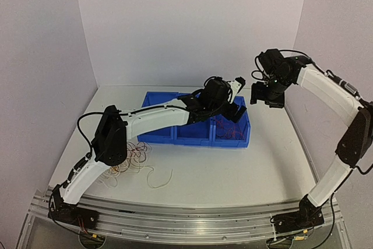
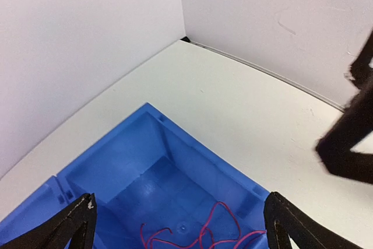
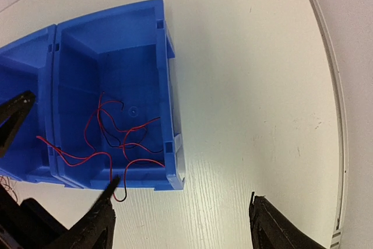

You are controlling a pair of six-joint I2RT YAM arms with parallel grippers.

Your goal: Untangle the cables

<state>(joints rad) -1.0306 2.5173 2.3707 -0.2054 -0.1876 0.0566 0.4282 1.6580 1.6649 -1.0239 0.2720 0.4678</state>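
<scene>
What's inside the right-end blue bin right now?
Tangled red wires on the bin's floor, one draped over its near wall. From above, the left tool hides part.

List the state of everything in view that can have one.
Left end effector, open, empty, over the bin.
Right end effector, open, empty, above the table.
Red cables, loose in that bin, one loop over its rim.
Cable pile, tangled on the table.

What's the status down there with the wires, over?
Left pincer open over blue bin. Right pincer open, empty, raised beside it. Red cables loose in end compartment, one draped over rim. Tangled pile on table.
</scene>
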